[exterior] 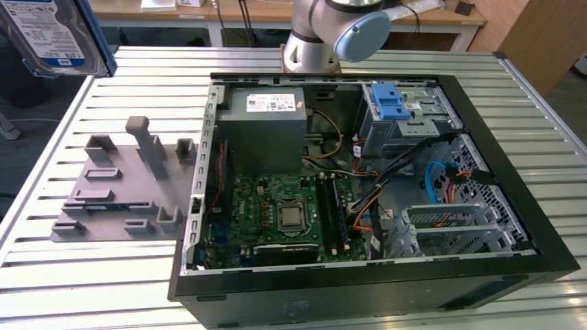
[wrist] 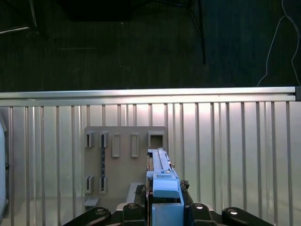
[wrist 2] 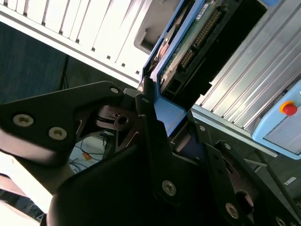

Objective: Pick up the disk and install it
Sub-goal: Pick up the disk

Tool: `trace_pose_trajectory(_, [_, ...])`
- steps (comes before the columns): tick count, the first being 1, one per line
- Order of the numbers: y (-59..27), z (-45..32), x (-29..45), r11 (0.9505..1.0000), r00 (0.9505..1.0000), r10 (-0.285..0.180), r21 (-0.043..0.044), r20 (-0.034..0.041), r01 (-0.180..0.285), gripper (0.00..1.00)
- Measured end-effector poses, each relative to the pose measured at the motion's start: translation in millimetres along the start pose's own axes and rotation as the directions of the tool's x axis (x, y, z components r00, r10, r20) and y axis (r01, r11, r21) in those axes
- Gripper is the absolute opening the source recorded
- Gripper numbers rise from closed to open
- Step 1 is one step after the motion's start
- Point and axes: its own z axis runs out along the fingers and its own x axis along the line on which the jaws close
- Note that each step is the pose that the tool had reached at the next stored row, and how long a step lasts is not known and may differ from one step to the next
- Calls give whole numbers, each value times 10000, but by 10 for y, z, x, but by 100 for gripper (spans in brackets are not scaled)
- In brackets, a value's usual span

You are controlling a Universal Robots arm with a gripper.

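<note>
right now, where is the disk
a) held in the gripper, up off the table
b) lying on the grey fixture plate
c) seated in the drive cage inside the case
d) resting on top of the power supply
a: in the exterior view the disk hangs in the air at the top left corner, and in the first wrist view the gripper is clamped on it edge-on above the grey fixture plate.

Robotics laboratory or test workshop. Evidence: slatted aluminium tabletop (exterior: pixel 82 275) carrying an opened desktop computer case (exterior: pixel 367 302) and a grey moulded fixture plate (exterior: pixel 119 199); industrial robot arm (exterior: pixel 321 34) standing at the tabletop's far edge; control pendant (wrist 2: pixel 277 129) with red stop button (wrist 2: pixel 289 108); wooden workbenches (exterior: pixel 247 10) behind; dark floor (wrist: pixel 117 47) with trailing cables (wrist: pixel 202 37).
</note>
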Motion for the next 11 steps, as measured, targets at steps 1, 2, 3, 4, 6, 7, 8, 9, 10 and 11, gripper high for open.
trace_pose_trajectory(1, [-1, 0, 25, 10000, 10000, 0, 1, 0, 0, 36])
trace_pose_trajectory(2, [-2, -1, 50, 10000, 10000, 0, 0, 0, 0, 36])
trace_pose_trajectory(3, [-2, -1, 76, 10000, 10000, 1, 1, 0, -1, 36])
trace_pose_trajectory(4, [-3, -1, 98, 10000, 10000, 1, 0, 0, -1, 36])
trace_pose_trajectory(6, [-5, -2, 145, 10000, 10000, 1, 0, 0, -1, 36])
trace_pose_trajectory(7, [-6, -2, 168, 10000, 10000, 1, 0, 0, -1, 36])
trace_pose_trajectory(8, [-6, -2, 190, 10000, 10000, 1, 0, 0, -1, 36])
trace_pose_trajectory(9, [-7, -2, 209, 10000, 10000, 0, 1, 0, 0, 36])
trace_pose_trajectory(10, [-8, -3, 224, 10000, 10000, 0, 0, 0, 0, 36])
trace_pose_trajectory(11, [-8, -4, 237, 10000, 10000, 1, -1, 0, -1, 36])
